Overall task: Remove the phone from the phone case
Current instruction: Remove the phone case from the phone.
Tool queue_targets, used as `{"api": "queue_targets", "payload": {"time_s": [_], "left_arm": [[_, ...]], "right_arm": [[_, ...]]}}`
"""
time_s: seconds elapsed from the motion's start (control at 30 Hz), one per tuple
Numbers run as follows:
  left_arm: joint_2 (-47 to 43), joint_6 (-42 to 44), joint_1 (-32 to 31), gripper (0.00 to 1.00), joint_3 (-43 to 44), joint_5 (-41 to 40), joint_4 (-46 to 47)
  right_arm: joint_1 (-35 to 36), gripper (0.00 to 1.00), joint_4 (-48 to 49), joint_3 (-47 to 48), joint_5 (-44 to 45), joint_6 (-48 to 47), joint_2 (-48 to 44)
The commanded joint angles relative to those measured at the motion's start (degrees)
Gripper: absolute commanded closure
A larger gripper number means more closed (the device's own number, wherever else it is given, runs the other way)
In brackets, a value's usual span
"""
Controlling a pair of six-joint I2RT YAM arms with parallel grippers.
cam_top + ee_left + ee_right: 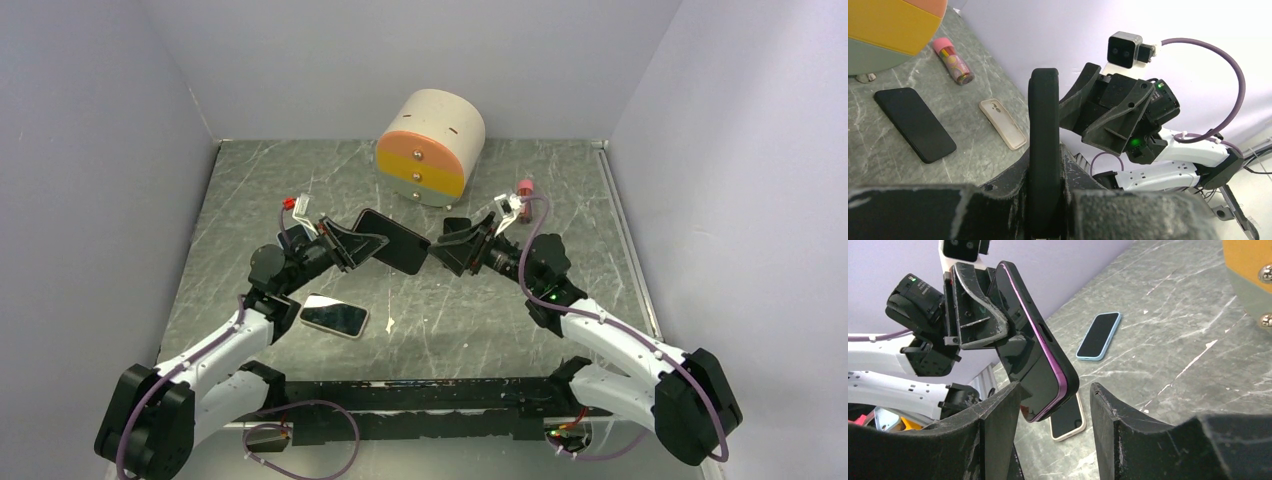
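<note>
Phone, cased — left claw clenched on it; right claw spread around end.

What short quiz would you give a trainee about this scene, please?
1. True or false: the left hand grips the raised phone.
2. The right hand is: A) open around the phone's free end; B) clamped shut; C) out of sight.
3. What stands at the back of the table?
Key: 1 true; 2 A; 3 the round drawer box.
</note>
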Motion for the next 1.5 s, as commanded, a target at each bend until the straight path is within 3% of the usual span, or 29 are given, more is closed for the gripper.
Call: {"api": "queue_targets", "payload": {"time_s": [0.0,0.4,0.97,1.23,1.47], "left_arm": [[-0.85,-1.00,-0.05,0.98,2.42,1.07,5.99],[-0.92,-0.87,-0.05,0.97,2.77,1.47,5.60],[0.72,-4.70,-0.04,0.97,3.05,4.83,14.03],[3.60,-8.01,-0.05,0.98,2.59,6.62,22.46],[4.54,-6.53,-0.13,0.97,3.71,8.88,20.35]], "right_arm": [[-0.22,0.45,1.79,2.85,-2.83,-0.71,-0.01],[-0.22,0.60,5.51,3.21,-8.44,1.59,1.83],[-0.25,0.61,7.64,4.13,-13.30,2.73,5.61],[-0.25,0.62,8.81,4.94,-16.47,2.85,7.99],[-0.17,0.67,9.93,5.86,-20.04,3.12,8.07]]}}
